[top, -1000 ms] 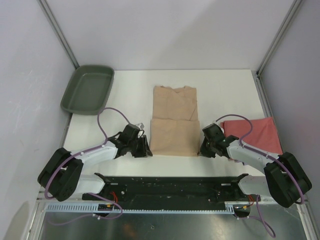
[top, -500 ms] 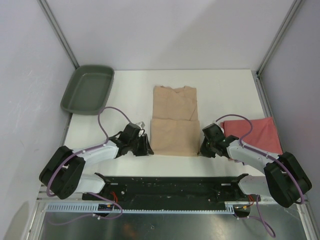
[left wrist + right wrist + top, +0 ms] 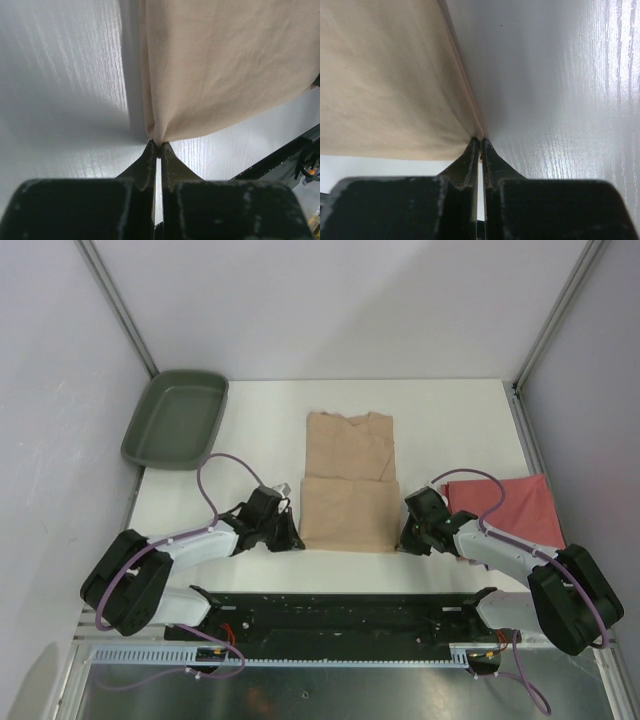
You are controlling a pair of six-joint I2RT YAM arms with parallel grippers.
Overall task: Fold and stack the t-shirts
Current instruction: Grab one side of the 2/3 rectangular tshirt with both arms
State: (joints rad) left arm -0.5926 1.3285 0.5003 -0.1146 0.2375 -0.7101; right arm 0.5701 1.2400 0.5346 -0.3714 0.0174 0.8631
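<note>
I see the white table (image 3: 260, 430) with two t-shirts on it, one tan and one coral-red. The tan t-shirt (image 3: 347, 485) lies flat in the middle as a narrow, smooth rectangle. Its sleeves are folded in, and a doubled layer covers the half nearer the arms. Its long axis runs from near to far, with the collar end pointing away from the bases. One dark green tray (image 3: 178, 420) sits at the far left corner. The coral-red t-shirt (image 3: 515, 510) lies flat by the right edge, partly under the right arm. My left gripper (image 3: 159, 148) is closed, pinching the tan shirt's near left corner. My right gripper (image 3: 479, 143) is closed on its near right corner.
</note>
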